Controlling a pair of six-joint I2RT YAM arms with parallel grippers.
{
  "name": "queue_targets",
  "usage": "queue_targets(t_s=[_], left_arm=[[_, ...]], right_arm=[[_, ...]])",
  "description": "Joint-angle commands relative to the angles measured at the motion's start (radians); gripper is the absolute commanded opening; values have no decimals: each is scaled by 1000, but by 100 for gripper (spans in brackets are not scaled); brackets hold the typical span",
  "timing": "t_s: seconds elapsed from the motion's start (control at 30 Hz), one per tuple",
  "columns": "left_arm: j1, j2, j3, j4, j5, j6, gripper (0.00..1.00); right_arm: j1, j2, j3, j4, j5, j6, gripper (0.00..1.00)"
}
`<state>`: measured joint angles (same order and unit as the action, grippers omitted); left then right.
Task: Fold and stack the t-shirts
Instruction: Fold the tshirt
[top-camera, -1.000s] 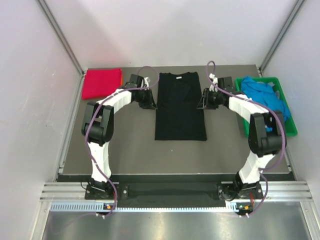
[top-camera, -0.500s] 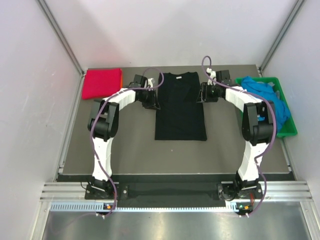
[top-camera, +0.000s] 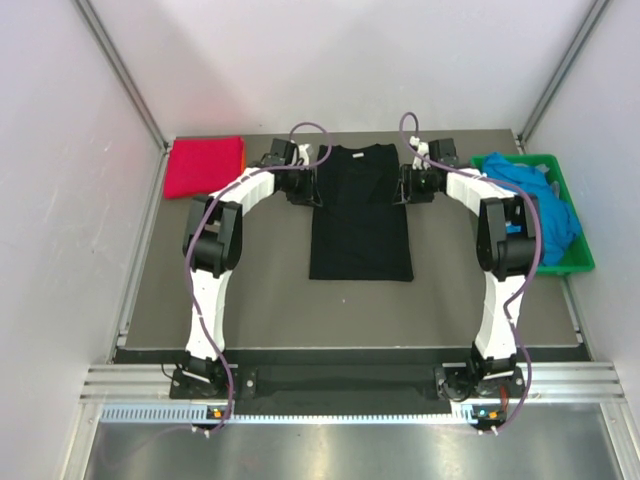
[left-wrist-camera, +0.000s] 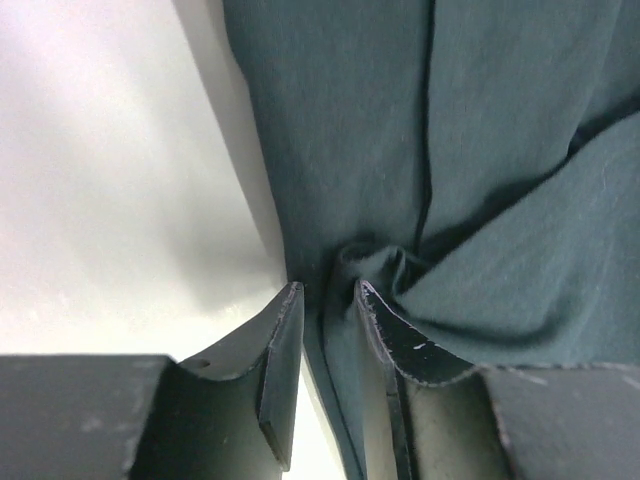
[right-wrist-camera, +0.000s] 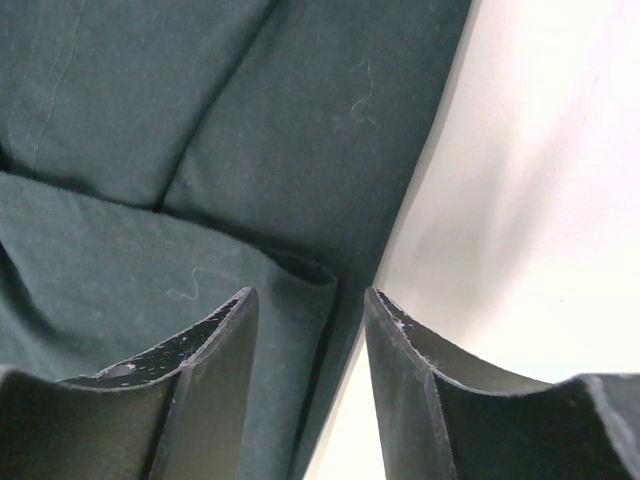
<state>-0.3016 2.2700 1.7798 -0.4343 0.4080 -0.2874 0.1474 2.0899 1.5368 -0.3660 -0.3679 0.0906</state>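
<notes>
From above we see the black t-shirt folded long in the middle of the table; in the left wrist view the left gripper is narrowly parted around its puckered hem, and we cannot tell if it pinches; in the right wrist view the right gripper straddles its edge, released.

L arm & R arm: white links, black joints, purple cables; fingers matte black, edges scuffed.
</notes>
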Motion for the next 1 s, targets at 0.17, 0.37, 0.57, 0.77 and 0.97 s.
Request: queue_targets(t_s=[0.17, 0.37, 0.57, 0.77, 0.97], left_arm=[[1, 36, 78, -7, -23, 40, 33], [2, 39, 76, -17, -44, 47, 25], [5, 42, 70, -12, -57, 36, 0], [7, 54, 70, -7, -58, 11, 0], [9, 40, 59, 17, -89, -47, 0]], right_arm=[[-14, 39, 57, 33, -28, -19, 44], [-16, 50, 48, 53, -36, -11, 31], [-48, 35, -6, 108, -6, 32, 0], [-69, 24, -43, 133, -26, 54, 0], [-71, 30, -33, 130, -23, 57, 0]])
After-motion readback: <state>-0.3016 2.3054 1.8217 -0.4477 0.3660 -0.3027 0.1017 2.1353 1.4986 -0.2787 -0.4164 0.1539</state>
